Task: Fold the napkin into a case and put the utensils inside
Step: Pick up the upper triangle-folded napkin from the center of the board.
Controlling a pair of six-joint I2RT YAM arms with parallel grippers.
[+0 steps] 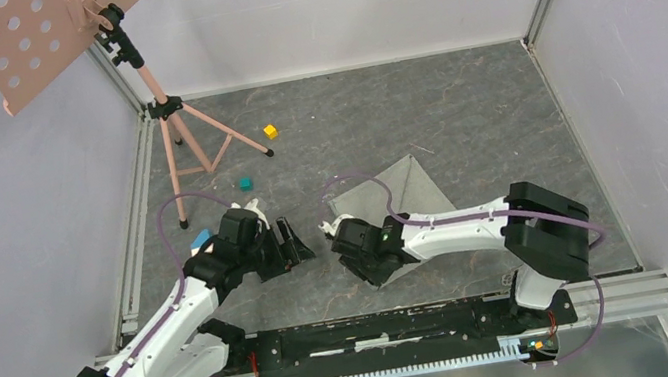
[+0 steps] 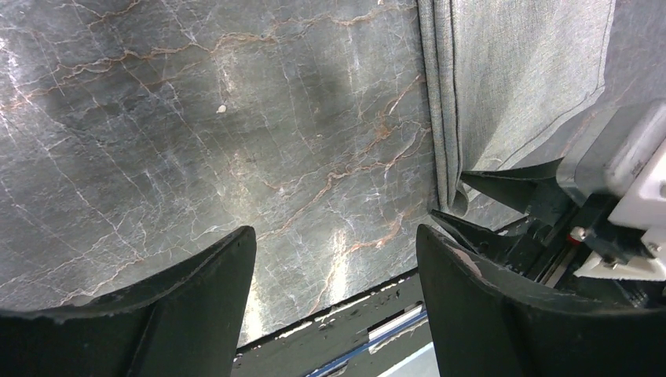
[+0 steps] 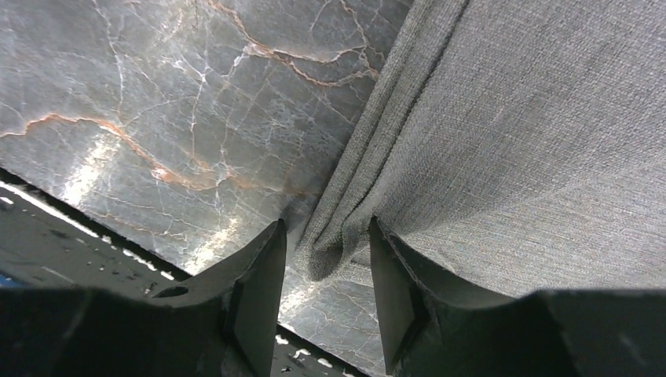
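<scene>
Grey marbled surface (image 1: pixel 459 108). Pale grey-green folded cloth napkin (image 1: pixel 411 191): right gripper (image 3: pixel 326 228) narrowed astride its corner, unclamped; left gripper (image 2: pixel 336 232) spread, empty. Risk: pinch catches partial layers, fold springs open.

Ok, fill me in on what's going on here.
The right hand has its fingers either side of a bunched corner of the soft pale grey-green cloth napkin, lying on the grey marbled table; whether it grips is unclear. The left hand hangs open over bare table beside it. The cloth is no narrow case yet.
</scene>
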